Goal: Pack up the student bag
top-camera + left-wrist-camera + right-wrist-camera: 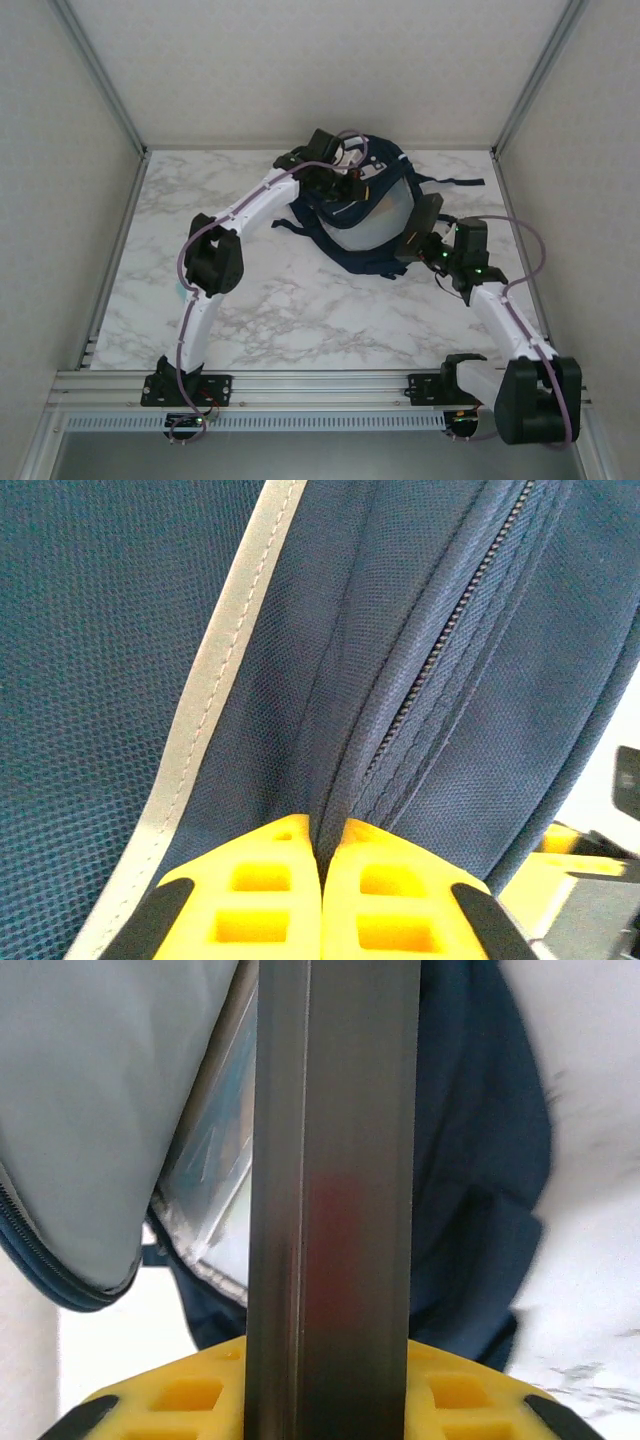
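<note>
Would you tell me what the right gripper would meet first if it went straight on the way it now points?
Probably the student bag: the right gripper, shut on a dark flat item, points at the bag's open mouth, whose pale lining lies ahead; depth is unclear.

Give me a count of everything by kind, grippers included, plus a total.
Navy backpack: 1
Dark grey slab: 1
Grippers: 2, left gripper and right gripper
Total: 4
</note>
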You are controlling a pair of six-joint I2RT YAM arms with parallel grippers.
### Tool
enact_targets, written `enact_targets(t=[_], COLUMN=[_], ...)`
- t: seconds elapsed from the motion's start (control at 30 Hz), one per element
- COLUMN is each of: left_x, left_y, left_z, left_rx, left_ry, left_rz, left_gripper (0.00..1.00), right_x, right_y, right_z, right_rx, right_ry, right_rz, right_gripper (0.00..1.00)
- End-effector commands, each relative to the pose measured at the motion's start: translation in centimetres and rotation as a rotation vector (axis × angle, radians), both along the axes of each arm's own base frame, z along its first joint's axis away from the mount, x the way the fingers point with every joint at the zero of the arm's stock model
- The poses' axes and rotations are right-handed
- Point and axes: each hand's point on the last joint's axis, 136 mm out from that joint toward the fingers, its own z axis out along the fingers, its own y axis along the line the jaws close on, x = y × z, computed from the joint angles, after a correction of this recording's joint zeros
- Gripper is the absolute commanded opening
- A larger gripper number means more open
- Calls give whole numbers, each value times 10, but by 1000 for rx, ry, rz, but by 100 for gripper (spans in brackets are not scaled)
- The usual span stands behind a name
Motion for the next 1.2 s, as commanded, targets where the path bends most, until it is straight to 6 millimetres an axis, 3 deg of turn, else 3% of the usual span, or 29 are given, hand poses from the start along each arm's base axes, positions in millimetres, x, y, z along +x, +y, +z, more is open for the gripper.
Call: enact_targets(t=[0.0, 0.17, 0.43, 0.73, 0.9, 1.0, 1.17], left_x=[-14, -22, -34, -49, -47, -40, -29], left_y=[-11, -9, -10, -10, -10, -7, -5], left_z=[64, 88, 112, 128, 124, 116, 104], left_rx=[-166, -202, -251, -293, -287, -269, -240], left_ry=[-12, -44, -71, -84, -81, -79, -84], left_rz=[-24, -29, -41, -47, -38, -11, 25], left_gripper=[0, 0, 0, 0, 0, 0, 0], right_x=[20, 33, 68, 126, 146, 143, 116], right_y=[36, 66, 96, 128, 150, 146, 113], right_z=[40, 42, 23, -4, -10, -19, -29], right_rx=[149, 194, 285, 365, 394, 363, 146], right_ry=[-159, -180, -141, -78, -42, 10, 79], right_rz=[112, 205, 262, 256, 235, 196, 123], right_gripper=[19, 18, 18, 19, 24, 37, 59])
